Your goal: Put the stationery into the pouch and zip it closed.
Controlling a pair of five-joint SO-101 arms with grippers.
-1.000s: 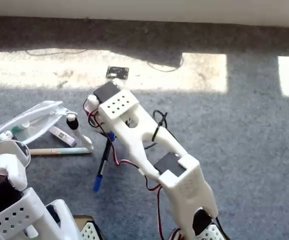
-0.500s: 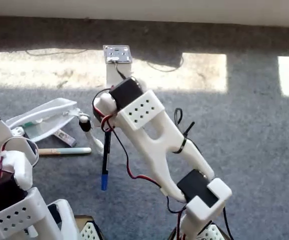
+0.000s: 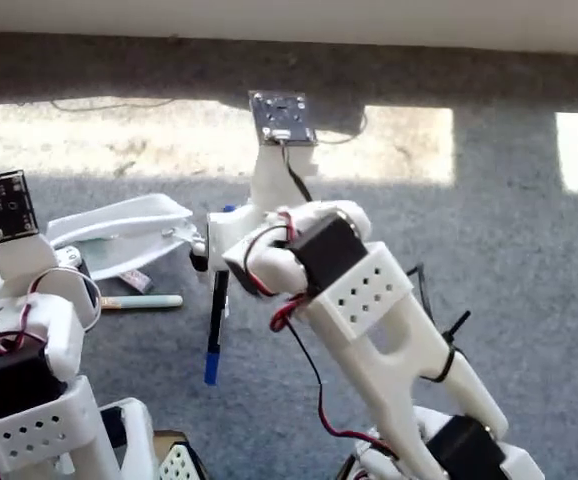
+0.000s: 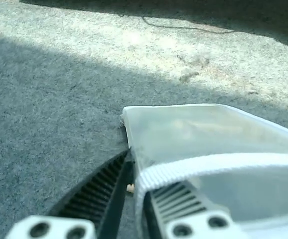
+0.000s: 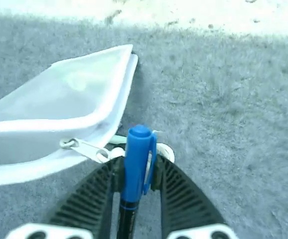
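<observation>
You've got grey carpet under everything, sunlit in patches toward the far edge. On it lie a cream pencil, a small white tube just beside it, and a thin cable farther back.

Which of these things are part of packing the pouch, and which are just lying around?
For the job:
pouch
blue pen, held in the right gripper
pale pencil on the carpet
small tube by the pouch

Just lying about:
thin cable on the far carpet
</observation>
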